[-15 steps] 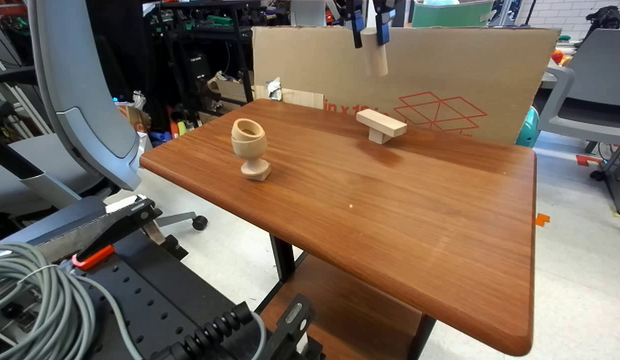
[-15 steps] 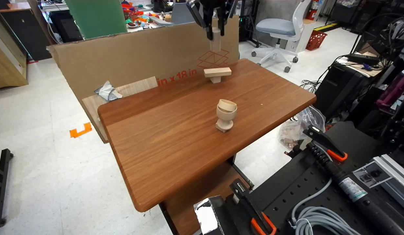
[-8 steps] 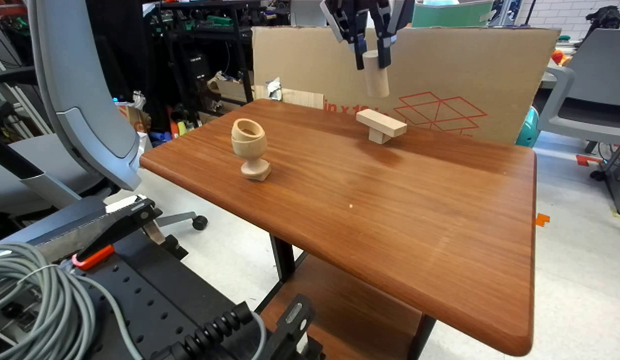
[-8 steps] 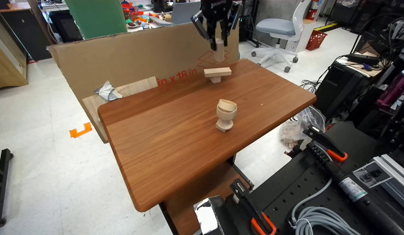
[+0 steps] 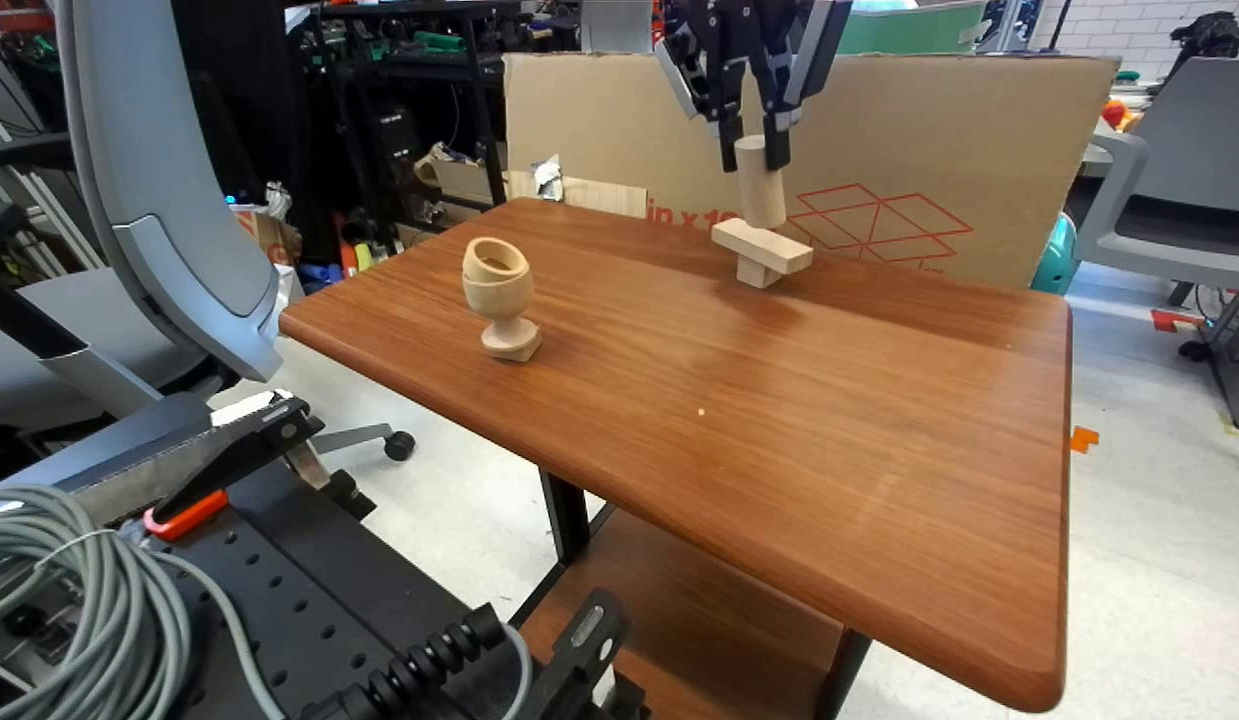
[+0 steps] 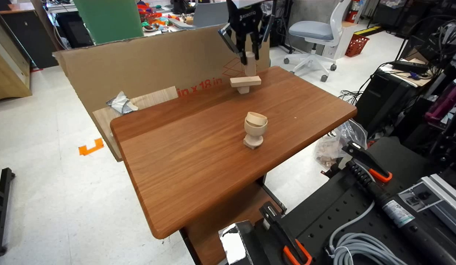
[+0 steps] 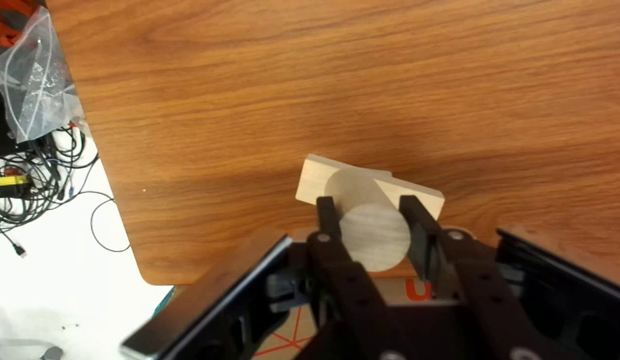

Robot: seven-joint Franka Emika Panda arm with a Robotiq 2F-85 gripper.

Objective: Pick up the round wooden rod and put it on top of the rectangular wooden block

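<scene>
As an exterior view shows, the gripper (image 5: 753, 155) pinches the round wooden rod (image 5: 761, 195); in an exterior view, the rectangular wooden block (image 6: 245, 81) lies beneath, contact unclear; the wrist view puts the rod off-centre above; placing seems in hand, next needing centring, lowering, release.

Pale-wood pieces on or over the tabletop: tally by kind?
Round wooden rod, in the gripper: 1
Rectangular wooden block: 1
Support under it: 1
Stemmed cup: 1
Tilted hollow piece in its mouth: 1
Total: 5 (cup's squared foot uncounted; can't tell if separate)
</scene>
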